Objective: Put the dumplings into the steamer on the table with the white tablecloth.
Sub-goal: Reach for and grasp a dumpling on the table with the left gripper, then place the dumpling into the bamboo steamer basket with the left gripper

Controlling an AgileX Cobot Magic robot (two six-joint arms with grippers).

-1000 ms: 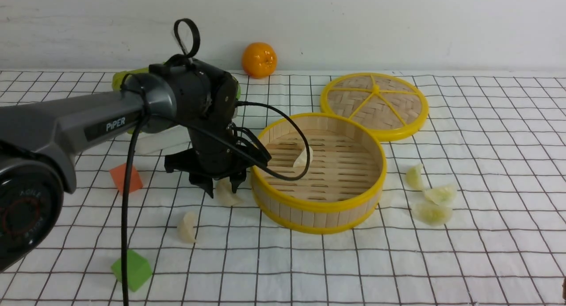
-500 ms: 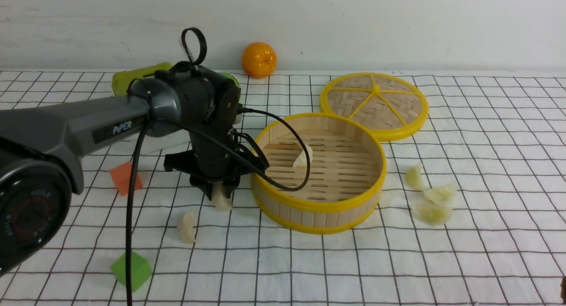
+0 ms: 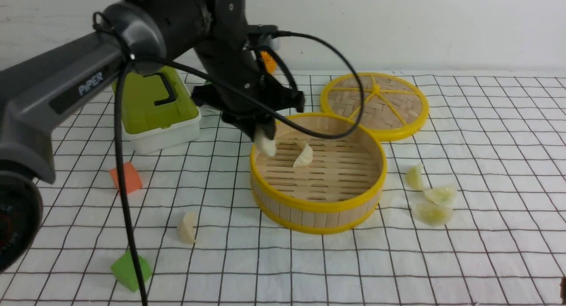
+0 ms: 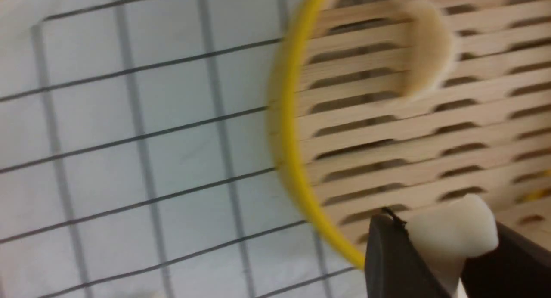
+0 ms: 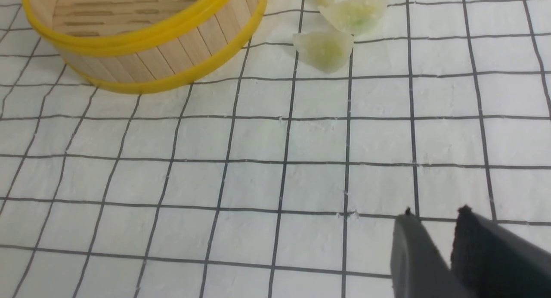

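Here the left pincer (image 3: 262,135) hangs just inside the left rim of the steamer (image 3: 318,206), clamped on a cream dumpling (image 4: 450,233) whose blunt end pokes out past the black fingers (image 4: 387,259). Below it the slatted floor is mostly bare. One second dumpling (image 3: 304,156) lies there, toward the back. A black cable (image 3: 353,116) sags across the back of the opening.

The lid (image 3: 375,105) lies flat behind the steamer to the right. Whether the two rims touch I cannot tell. To the steamer's right, three green dumplings (image 3: 432,213) cluster close together, with open cloth (image 3: 486,253) all round them. At front left a loose dumpling (image 3: 187,227) lies alone, apart from an orange block (image 3: 126,177) and a green block (image 3: 128,270). A green box (image 3: 154,105) on a white base stands at back left under the left arm (image 3: 66,89). An orange (image 3: 267,63) peeks out behind the wrist.

The right pincer (image 5: 435,212) hangs well above bare cloth on the near side of the green dumplings, its fingers a narrow gap apart with nothing between them.

The steamer is pale wooden slats between glossy yellow plastic rims. The lid is woven, with yellow spokes. The cream dumplings look matt and waxy, the green ones translucent. The desk carries the white cloth, ruled in thin black squares.

The arm reads "PiPER" in white.
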